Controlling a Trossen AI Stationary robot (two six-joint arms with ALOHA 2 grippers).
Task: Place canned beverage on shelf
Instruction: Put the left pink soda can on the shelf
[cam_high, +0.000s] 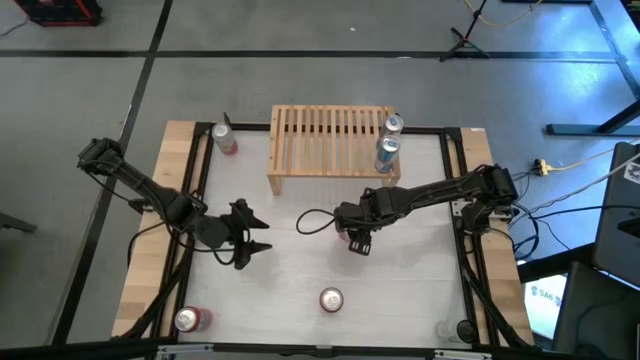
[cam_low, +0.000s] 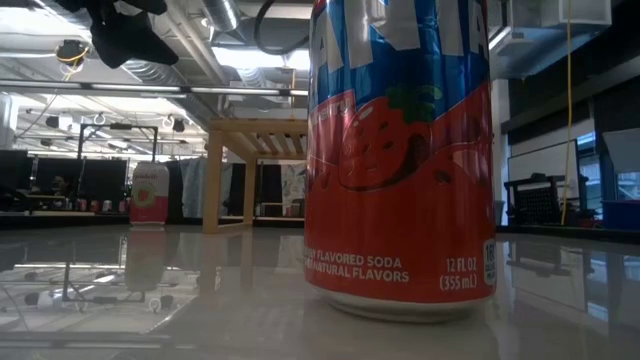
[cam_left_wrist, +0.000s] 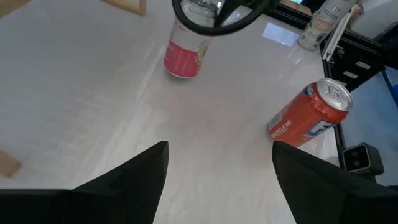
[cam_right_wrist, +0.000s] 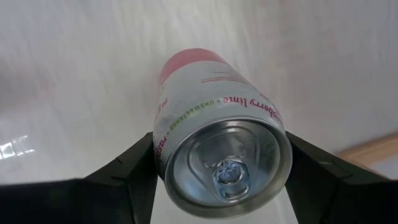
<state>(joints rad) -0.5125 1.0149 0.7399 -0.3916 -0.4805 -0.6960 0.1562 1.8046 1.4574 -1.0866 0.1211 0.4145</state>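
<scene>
The light-wood slatted shelf (cam_high: 330, 140) stands at the table's far side, with two cans (cam_high: 388, 140) upright on its right end. My right gripper (cam_high: 352, 238) is at the table's middle, in front of the shelf, shut on a pink-and-white can (cam_right_wrist: 221, 155), which also shows in the left wrist view (cam_left_wrist: 185, 53). My left gripper (cam_high: 252, 236) hovers open and empty to the left of it, its fingers (cam_left_wrist: 130, 180) apart over bare table. In the low view the held can is hidden behind a red can. My right gripper pinches the pink-and-white can's side wall just below its top rim (cam_right_wrist: 160, 149) between the two fingers, one on each side. The fingers come from above, pointing down. The can is upright, and its base (cam_left_wrist: 180, 73) is on the table.
A red soda can (cam_high: 331, 299) stands near the front middle and fills the low view (cam_low: 400, 160). Another can (cam_high: 188, 319) stands at the front left and a pink one (cam_high: 224, 138) at the far left beside the shelf. A pale can (cam_left_wrist: 320, 25) is at the front right corner.
</scene>
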